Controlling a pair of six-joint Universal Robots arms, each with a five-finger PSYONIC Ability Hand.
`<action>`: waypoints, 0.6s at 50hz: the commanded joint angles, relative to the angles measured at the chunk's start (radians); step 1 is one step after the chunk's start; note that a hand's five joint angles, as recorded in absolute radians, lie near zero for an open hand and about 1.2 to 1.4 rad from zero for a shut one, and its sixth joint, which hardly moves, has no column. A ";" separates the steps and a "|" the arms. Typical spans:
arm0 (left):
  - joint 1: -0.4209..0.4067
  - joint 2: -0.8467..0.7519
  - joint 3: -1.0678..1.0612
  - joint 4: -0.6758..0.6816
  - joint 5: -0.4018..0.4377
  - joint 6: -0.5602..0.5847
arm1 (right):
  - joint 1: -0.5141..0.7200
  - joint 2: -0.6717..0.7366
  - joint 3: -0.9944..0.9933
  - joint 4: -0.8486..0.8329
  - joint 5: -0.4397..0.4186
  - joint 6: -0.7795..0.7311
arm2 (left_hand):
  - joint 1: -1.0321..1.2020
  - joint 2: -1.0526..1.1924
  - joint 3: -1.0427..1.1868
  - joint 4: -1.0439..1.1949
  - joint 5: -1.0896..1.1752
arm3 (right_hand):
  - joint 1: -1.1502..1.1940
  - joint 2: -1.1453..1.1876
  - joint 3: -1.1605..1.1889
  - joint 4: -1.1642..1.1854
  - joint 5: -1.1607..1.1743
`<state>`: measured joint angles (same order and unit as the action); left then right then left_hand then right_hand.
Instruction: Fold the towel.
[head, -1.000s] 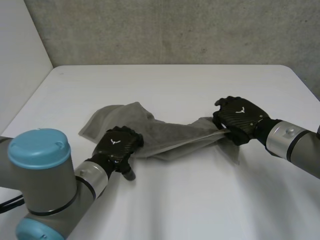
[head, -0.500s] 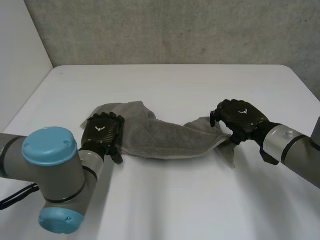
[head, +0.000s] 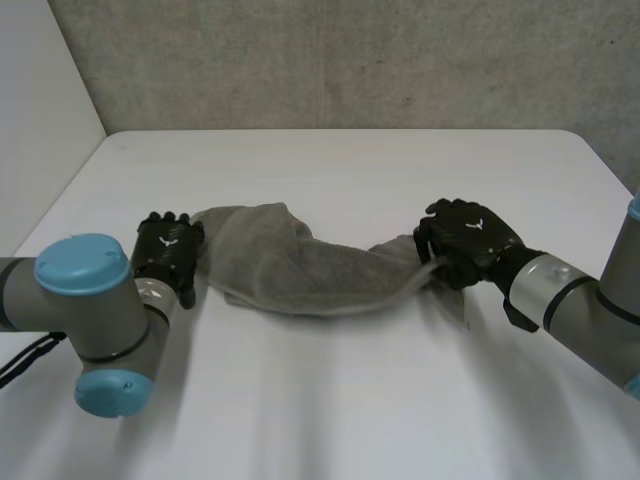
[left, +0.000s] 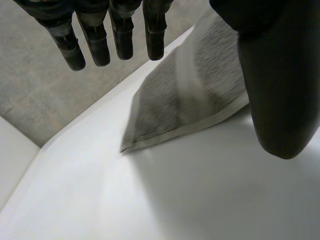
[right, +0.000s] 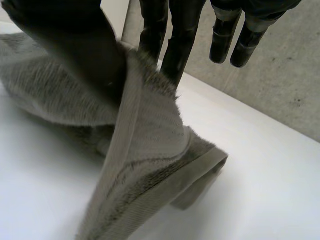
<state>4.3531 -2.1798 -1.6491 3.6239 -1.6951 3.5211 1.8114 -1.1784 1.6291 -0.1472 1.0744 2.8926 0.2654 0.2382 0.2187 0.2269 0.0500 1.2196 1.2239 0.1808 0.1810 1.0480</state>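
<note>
Left hand (head: 168, 255) had slid off the towel (head: 300, 272) out to its left end, fingers (left: 92, 40) straight and gripping nothing, while my right hand (head: 470, 240) stayed pinched on the right edge, so I figured the towel, bunched mid-table (head: 350, 170), still needed spreading before any fold.

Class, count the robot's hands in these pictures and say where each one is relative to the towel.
2. The left hand is open at the towel's left end. The right hand pinches the towel's right end between thumb and fingers.
</note>
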 joint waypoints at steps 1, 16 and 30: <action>0.028 -0.025 0.038 -0.001 0.020 0.009 | 0.011 0.077 -0.109 -0.014 0.006 0.017 | -0.087 -0.060 -0.044 -0.052 -0.046 | 0.177 0.172 -0.006 -0.007 0.174; 0.026 -0.112 0.153 -0.011 0.061 0.009 | -0.004 0.163 -0.252 -0.011 0.022 0.106 | -0.087 -0.060 -0.044 -0.052 -0.046 | 0.177 0.172 -0.006 -0.007 0.174; -0.004 -0.101 0.129 -0.057 0.120 -0.004 | -0.006 0.229 -0.354 -0.005 0.065 0.164 | -0.087 -0.060 -0.044 -0.052 -0.046 | 0.177 0.172 -0.006 -0.007 0.174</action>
<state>4.3634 -2.2822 -1.5164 3.5857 -1.5871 3.5228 1.8063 -0.9799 1.3262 -0.1546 1.1193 3.0091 0.2654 0.2375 0.2187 0.2269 0.0500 1.3179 1.2939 0.1809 0.1810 1.1515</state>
